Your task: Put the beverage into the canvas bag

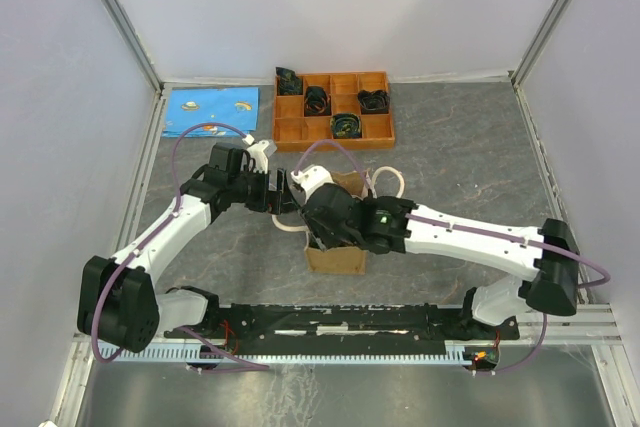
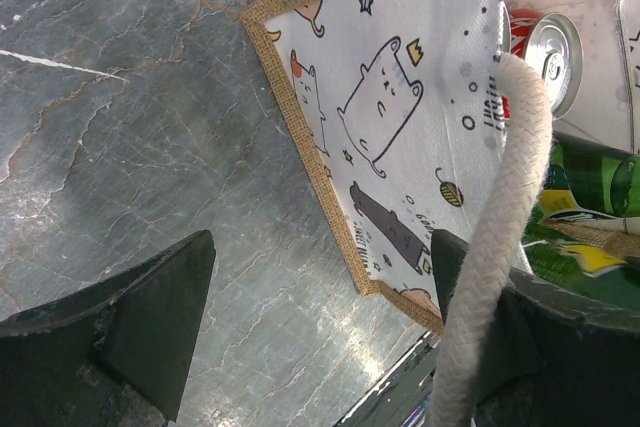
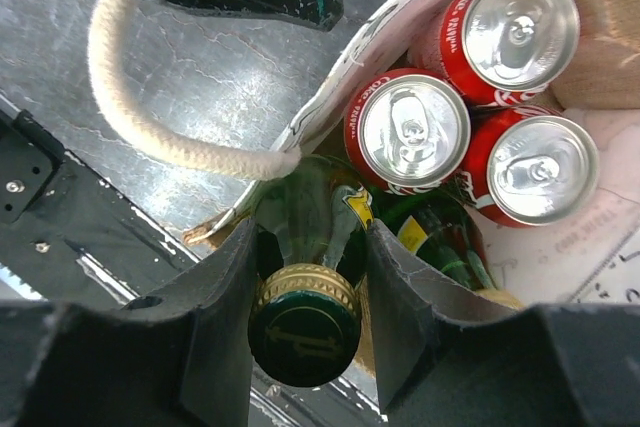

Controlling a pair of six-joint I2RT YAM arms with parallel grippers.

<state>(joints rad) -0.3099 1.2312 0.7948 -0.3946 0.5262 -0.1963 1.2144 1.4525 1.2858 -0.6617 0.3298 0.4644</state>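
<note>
The tan canvas bag [image 1: 335, 259] stands upright at mid-table, its cartoon-printed lining [image 2: 400, 97] showing. It holds three red cans [image 3: 408, 129] and a green bottle [image 3: 445, 247]. My right gripper [image 3: 312, 237] is over the bag's mouth, shut on a green bottle with a dark green cap [image 3: 303, 325] whose body hangs inside the bag at its near corner. My left gripper [image 2: 320, 247] is open beside the bag's left wall, with the cream rope handle [image 2: 510, 197] lying across its right finger. In the top view the left gripper [image 1: 283, 194] and right gripper [image 1: 318, 229] meet at the bag.
An orange wooden compartment tray [image 1: 290, 134] with dark items stands behind the bag. A blue printed card [image 1: 210, 109] lies at the back left. A black rail [image 1: 340, 322] runs along the near edge. The cell's walls close in both sides.
</note>
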